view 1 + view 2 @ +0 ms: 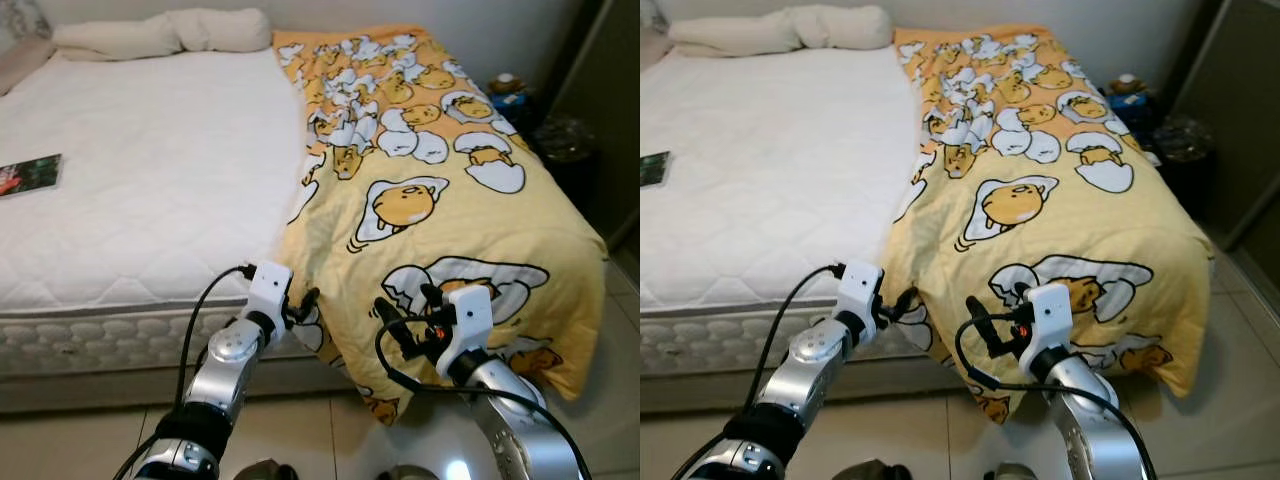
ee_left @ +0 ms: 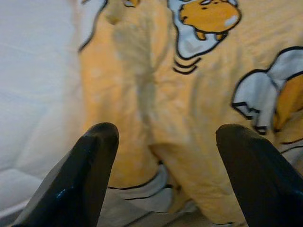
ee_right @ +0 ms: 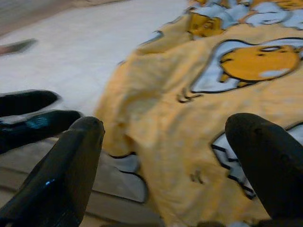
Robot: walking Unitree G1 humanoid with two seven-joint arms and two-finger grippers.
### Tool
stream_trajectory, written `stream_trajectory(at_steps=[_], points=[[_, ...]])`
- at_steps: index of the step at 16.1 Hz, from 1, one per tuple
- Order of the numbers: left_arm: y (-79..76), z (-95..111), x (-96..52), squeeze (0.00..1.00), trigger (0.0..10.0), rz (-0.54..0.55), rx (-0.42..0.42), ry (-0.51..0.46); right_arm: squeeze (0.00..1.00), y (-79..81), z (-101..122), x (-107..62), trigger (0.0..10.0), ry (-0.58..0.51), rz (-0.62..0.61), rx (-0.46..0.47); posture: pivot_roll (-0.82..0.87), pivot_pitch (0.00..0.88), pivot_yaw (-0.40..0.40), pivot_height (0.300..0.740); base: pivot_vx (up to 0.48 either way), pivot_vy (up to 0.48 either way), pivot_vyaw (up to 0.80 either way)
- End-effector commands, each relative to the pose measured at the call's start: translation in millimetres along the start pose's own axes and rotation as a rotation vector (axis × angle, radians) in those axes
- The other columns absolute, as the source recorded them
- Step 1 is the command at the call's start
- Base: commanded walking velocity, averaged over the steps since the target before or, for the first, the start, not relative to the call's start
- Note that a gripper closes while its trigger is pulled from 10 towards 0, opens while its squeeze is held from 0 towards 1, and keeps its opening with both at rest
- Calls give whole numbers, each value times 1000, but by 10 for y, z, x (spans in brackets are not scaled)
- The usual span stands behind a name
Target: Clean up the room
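A yellow blanket printed with cartoon eggs covers the right half of the bed and hangs over the foot edge. Its left border is folded and rumpled against the bare white mattress. My left gripper sits at the blanket's lower left corner, open, with the cloth just ahead of its fingers and nothing between them. My right gripper is open too, held just in front of the hanging blanket edge. The left gripper's black fingers show in the right wrist view.
Rolled pillows lie at the head of the bed and a thin book lies on the mattress at far left. A blue object and a dark bin stand right of the bed. Tiled floor lies below.
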State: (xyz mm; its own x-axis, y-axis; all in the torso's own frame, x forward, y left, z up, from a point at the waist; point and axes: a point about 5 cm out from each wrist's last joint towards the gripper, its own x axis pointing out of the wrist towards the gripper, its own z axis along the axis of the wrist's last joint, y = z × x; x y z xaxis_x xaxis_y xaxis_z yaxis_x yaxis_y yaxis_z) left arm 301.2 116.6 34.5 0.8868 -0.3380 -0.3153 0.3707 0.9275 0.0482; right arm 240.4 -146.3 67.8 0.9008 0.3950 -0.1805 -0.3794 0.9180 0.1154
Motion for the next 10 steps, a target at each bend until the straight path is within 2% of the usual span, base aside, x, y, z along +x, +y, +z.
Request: stream_trajectory(at_steps=[1, 2, 3, 5, 7, 8, 9, 10], points=[[130, 90, 19, 1000, 10000, 69, 42, -18, 0, -60, 9, 32, 10000, 8, -45, -23, -162, 60, 54, 740, 0, 0, 0], [356, 265, 43, 796, 10000, 180, 52, -70, 0, -122, 0, 84, 10000, 15, -97, -21, -151, 65, 53, 740, 0, 0, 0], [594, 498, 46, 0, 10000, 284, 66, -137, 0, -190, 16, 141, 10000, 5, -139, -14, -144, 66, 53, 740, 0, 0, 0], [877, 832, 5, 0, 10000, 361, 137, -232, 0, -291, 55, 255, 10000, -2, -181, -7, -111, 65, 51, 740, 0, 0, 0], [1023, 951, -45, 0, 10000, 393, 164, -255, 0, -325, 133, 319, 10000, -27, -180, -5, -98, 57, 52, 740, 0, 0, 0], [1048, 943, -49, 0, 10000, 387, 105, -256, 0, -329, 134, 330, 10000, -29, -181, -13, -87, 52, 48, 740, 0, 405, 0], [1032, 930, -41, 0, 10000, 376, 105, -249, 0, -320, 127, 332, 10000, -30, -179, -10, -87, 51, 49, 740, 0, 461, 0], [958, 941, -15, 0, 10000, 354, 191, -256, 0, -267, 98, 348, 10000, -35, -166, -1, -88, 50, 48, 740, 274, 394, 0]])
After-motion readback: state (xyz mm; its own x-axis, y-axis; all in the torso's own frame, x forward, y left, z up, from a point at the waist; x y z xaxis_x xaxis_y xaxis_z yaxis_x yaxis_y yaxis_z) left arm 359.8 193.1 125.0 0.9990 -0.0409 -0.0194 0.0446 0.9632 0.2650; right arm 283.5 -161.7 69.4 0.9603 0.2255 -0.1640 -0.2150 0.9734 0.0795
